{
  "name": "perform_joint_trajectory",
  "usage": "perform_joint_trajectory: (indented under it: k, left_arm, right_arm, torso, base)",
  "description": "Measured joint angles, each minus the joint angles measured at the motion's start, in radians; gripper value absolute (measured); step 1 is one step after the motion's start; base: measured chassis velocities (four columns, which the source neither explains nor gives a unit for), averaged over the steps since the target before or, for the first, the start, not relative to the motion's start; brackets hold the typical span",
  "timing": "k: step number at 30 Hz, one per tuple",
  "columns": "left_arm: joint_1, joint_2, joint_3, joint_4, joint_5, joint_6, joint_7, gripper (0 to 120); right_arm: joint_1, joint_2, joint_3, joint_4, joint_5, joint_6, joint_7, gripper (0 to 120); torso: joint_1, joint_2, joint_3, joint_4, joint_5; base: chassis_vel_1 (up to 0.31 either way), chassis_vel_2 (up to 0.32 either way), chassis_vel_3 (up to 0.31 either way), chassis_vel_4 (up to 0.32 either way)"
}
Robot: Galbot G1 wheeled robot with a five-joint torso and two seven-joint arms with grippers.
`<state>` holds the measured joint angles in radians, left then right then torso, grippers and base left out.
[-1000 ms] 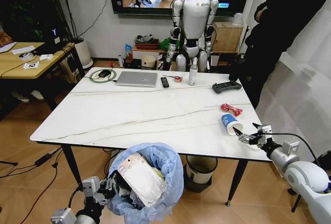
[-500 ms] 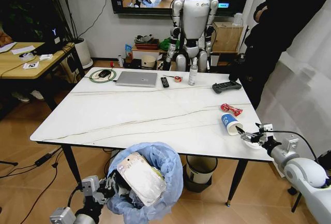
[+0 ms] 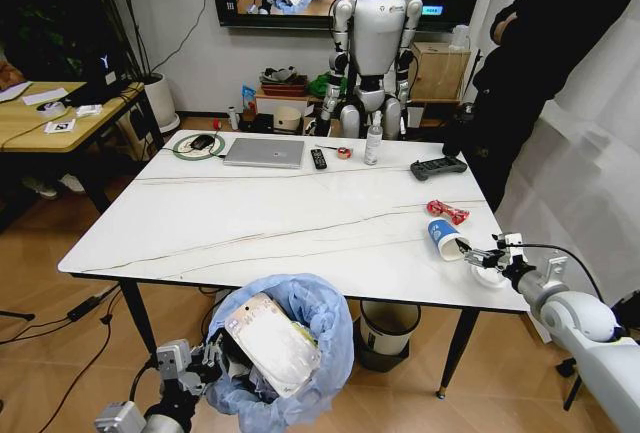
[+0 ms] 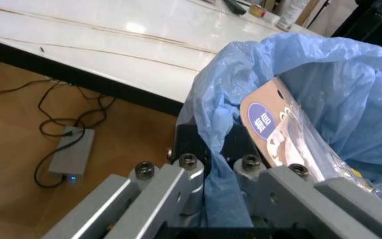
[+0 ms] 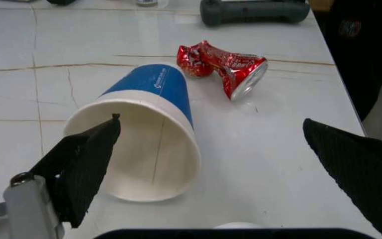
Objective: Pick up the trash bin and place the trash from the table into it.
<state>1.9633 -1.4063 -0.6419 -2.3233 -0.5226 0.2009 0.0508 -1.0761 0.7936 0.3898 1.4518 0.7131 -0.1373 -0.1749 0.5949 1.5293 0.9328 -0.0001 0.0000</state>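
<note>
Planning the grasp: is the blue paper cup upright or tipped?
Tipped. The paper cup lies on its side on the table, open mouth facing the open right end effector.

White tabletop (image 3: 260,223) with thin dark veins, blue-and-white paper cup (image 5: 152,139), crumpled red can (image 5: 224,65), light-blue bag lining the trash bin (image 3: 325,318), silver laptop (image 3: 264,152)

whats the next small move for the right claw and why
Probably ease the right claw forward a little so its open fingers straddle the cup, then close. The cup lies on its side on the table with its mouth toward the claw, one finger already at the rim, nothing gripped. The left claw holds the bin below the table edge.
</note>
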Motion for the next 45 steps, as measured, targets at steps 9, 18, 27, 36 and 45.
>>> perform_joint_trajectory:
  k: [9,18,27,36,45]
  left_arm:
    - [0.004,-0.005,0.000,-0.004,0.004,0.000,0.000,0]
    - [0.002,-0.010,-0.001,-0.006,0.004,0.000,0.000,0]
    - [0.002,-0.013,-0.002,-0.005,0.004,-0.001,0.000,0]
    - [0.005,-0.017,-0.005,-0.006,0.004,-0.002,0.000,0]
    - [0.003,-0.021,-0.006,-0.006,0.004,-0.003,0.000,0]
  right_arm:
    - [0.057,0.013,-0.056,-0.056,0.002,0.008,-0.013,100]
    - [0.074,0.014,-0.082,-0.072,0.001,0.009,-0.015,100]
    - [0.117,0.021,-0.125,-0.119,-0.003,0.019,-0.025,100]
    - [0.171,0.040,-0.164,-0.181,-0.007,0.029,-0.041,84]
    - [0.199,0.043,-0.187,-0.194,-0.002,0.022,-0.042,55]
  torso:
    - [0.000,0.000,0.000,0.0001,0.0001]
    - [0.000,0.000,0.000,0.0001,0.0000]
    - [0.000,0.000,0.000,0.0000,-0.0001]
    - [0.000,0.000,0.000,0.0002,-0.0001]
    - [0.000,0.000,0.000,0.0001,0.0000]
  base:
    - [0.000,0.000,0.000,0.000]
    - [0.000,0.000,0.000,0.000]
    - [0.000,0.000,0.000,0.000]
    - [0.000,0.000,0.000,0.000]
    - [0.000,0.000,0.000,0.000]
